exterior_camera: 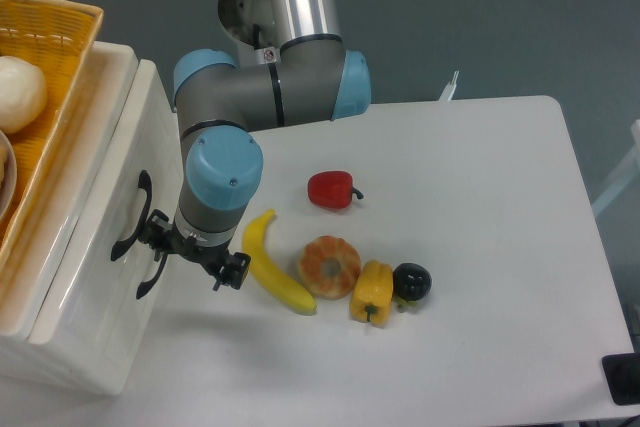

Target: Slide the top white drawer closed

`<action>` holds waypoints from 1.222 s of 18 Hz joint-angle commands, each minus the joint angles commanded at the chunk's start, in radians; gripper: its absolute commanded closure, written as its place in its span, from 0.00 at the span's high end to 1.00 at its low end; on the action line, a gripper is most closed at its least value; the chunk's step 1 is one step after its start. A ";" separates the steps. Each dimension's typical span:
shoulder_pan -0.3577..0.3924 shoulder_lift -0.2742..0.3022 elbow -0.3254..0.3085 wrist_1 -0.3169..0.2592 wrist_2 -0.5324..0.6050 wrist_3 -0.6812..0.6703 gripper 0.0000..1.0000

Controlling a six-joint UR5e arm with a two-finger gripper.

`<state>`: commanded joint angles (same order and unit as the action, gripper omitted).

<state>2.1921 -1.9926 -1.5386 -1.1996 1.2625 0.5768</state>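
The fixed camera looks down on the table point(480, 247) from above; at the left stands the white cabinet, and the top white drawer point(100, 197) is its uppermost box, its glossy front tilted toward the lens with a black curved handle point(133, 217) on it; the drawer looks nearly in, though a narrow lip of its rim shows beyond the cabinet top, so I judge the closing not quite finished; an orange wicker basket point(60, 37) sits on top of the cabinet with a pale round thing in it; the gripper point(195, 255) hangs just beside the drawer front, close to the handle; whether it touches the plastic cannot be told from here, but its fingers are parted wide, visible below the wrist; it does not appear to be holding anything; just to its right lies a banana point(275, 265), then an orange point(330, 267), a yellow pepper point(372, 292), a dark round fruit point(411, 281) and a red pepper point(332, 189) further back; the risks I see: a push landing on the curved handle could slip off it; a finger could snag under the handle; pressing too high might rock the cabinet and shake the basket; a careless retreat could knock the banana
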 joint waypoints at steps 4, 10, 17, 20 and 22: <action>-0.002 0.000 -0.002 0.000 0.000 0.000 1.00; -0.009 0.000 -0.002 0.000 0.000 0.000 1.00; 0.026 0.000 0.002 0.002 0.003 0.052 1.00; 0.069 0.034 0.014 0.003 0.006 0.142 1.00; 0.104 0.069 0.020 0.003 0.011 0.231 1.00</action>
<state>2.2962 -1.9237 -1.5187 -1.1965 1.2732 0.8080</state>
